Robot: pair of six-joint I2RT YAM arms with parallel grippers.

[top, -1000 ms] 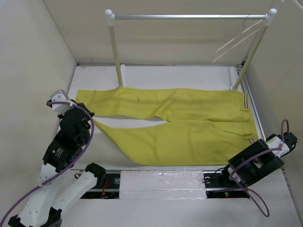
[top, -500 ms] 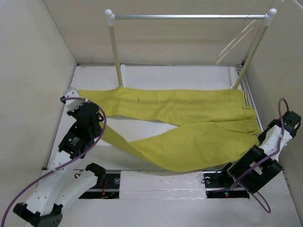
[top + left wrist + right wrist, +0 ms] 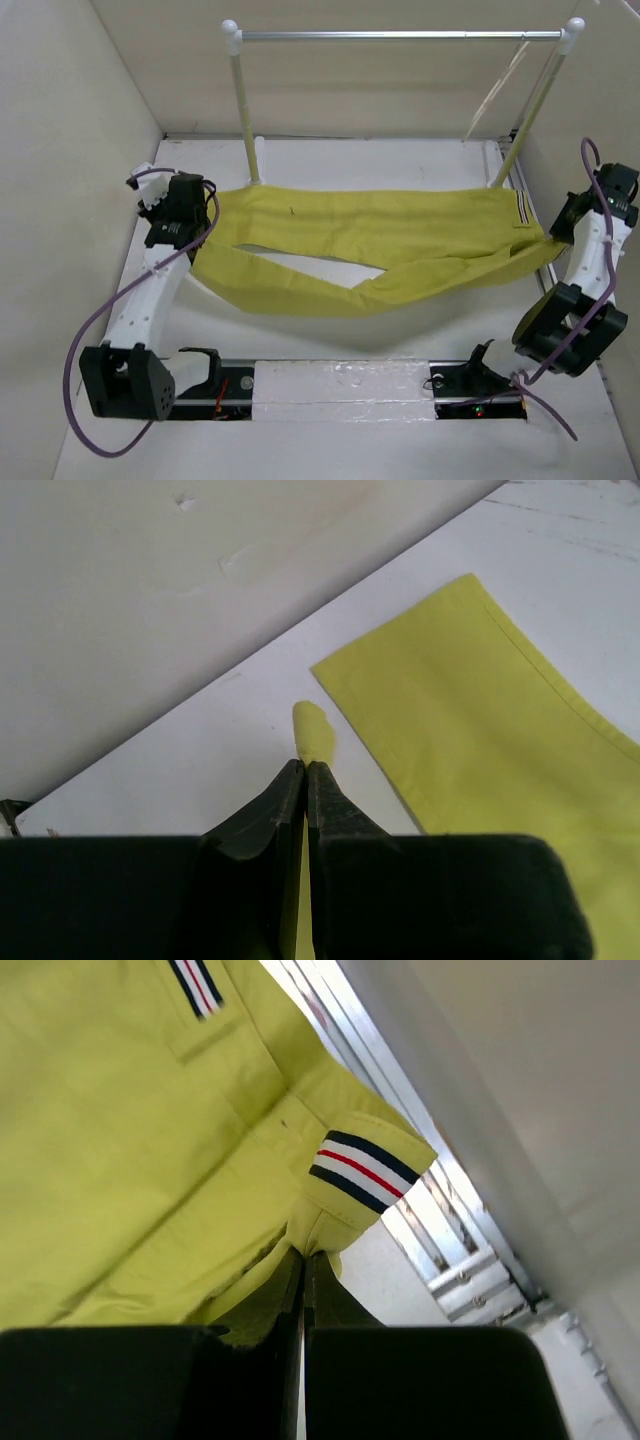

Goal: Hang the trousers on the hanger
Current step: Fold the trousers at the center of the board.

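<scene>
Our left jaws pinch the trousers (image 3: pixel 420 235) at a hem, right jaws at the waistband; we should lift both evenly, cloth taut between.

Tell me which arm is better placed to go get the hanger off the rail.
Right, probably. The hanger hangs at the right end of the rail, nearest the right gripper, which is shut on the trousers at the waistband. The left gripper pinches a leg end at the far left.

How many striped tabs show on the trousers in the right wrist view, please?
2: one striped tab above the right gripper, a second tab at the top edge; more may be hidden.
</scene>
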